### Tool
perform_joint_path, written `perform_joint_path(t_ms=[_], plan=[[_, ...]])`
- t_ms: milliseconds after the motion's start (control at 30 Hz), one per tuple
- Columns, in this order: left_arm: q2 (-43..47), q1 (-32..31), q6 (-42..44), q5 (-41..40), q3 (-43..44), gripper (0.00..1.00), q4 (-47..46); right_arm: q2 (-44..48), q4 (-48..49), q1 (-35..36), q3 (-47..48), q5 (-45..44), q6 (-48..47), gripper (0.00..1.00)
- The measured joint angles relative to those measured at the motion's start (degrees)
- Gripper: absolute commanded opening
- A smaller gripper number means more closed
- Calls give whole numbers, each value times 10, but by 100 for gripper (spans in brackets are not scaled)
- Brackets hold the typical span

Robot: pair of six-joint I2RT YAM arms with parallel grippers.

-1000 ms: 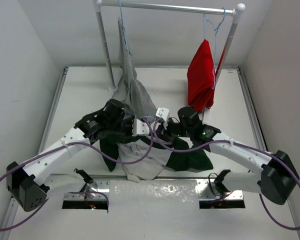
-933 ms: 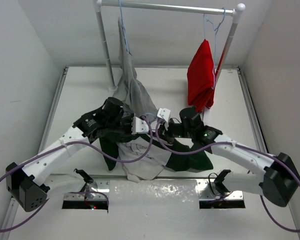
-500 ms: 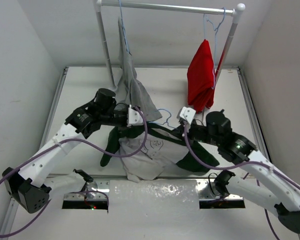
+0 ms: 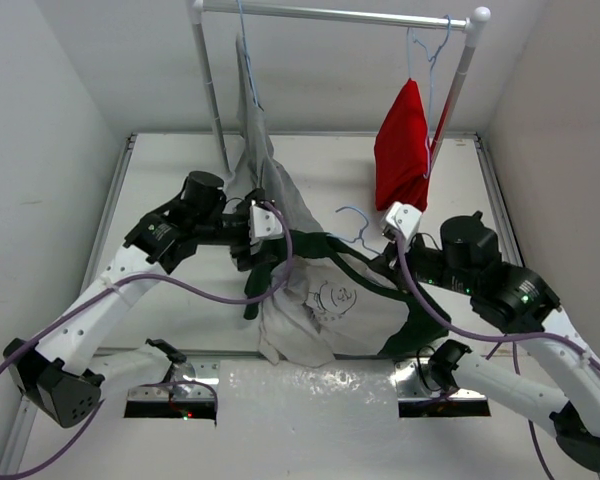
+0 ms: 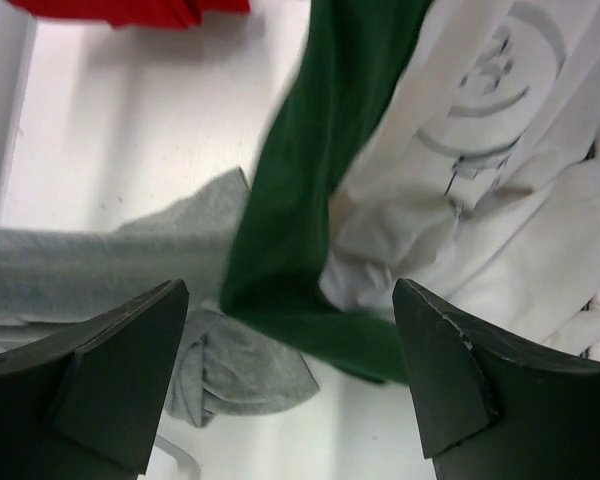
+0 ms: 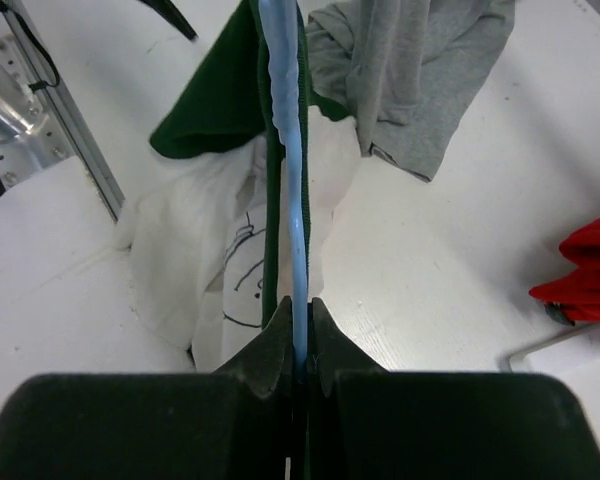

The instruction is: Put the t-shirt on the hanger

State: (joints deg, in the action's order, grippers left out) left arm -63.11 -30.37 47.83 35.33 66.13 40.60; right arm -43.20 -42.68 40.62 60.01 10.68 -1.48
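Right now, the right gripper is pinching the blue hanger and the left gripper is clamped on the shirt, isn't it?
Not quite. The right gripper does pinch the hanger, but the left gripper is not clamped on the shirt. It is open: the left wrist view shows its fingers wide apart, with the shirt beyond them, ungripped.

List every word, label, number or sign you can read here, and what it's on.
No readable text in any view.
The print on the t-shirt is a line drawing; the small marks beneath it are too blurred to read.
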Motion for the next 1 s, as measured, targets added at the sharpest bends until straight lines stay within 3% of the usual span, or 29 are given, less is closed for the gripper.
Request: perform_joint_path(t_ms=[200, 300, 333, 367, 667, 867, 1000], plan=[[-24, 5, -57, -61, -68, 80, -69, 0, -35, 0, 39, 0, 10, 0], [-46, 6, -103, -112, -83, 39, -110, -9, -42, 0, 43, 6, 15, 0], [-51, 6, -111, -124, -85, 15, -122, -13, -43, 0, 43, 8, 16, 0], [-54, 7, -119, -132, -85, 0, -131, -16, -44, 0, 43, 9, 16, 0], [-55, 31, -146, -153, -131, 0, -189, -21, -82, 0, 69, 1, 17, 0], [-56, 153, -159, -138, -133, 0, -215, 9, -119, 0, 103, -12, 17, 0], [-62, 182, -155, -121, -133, 0, -207, 28, -132, 0, 108, -17, 19, 0]])
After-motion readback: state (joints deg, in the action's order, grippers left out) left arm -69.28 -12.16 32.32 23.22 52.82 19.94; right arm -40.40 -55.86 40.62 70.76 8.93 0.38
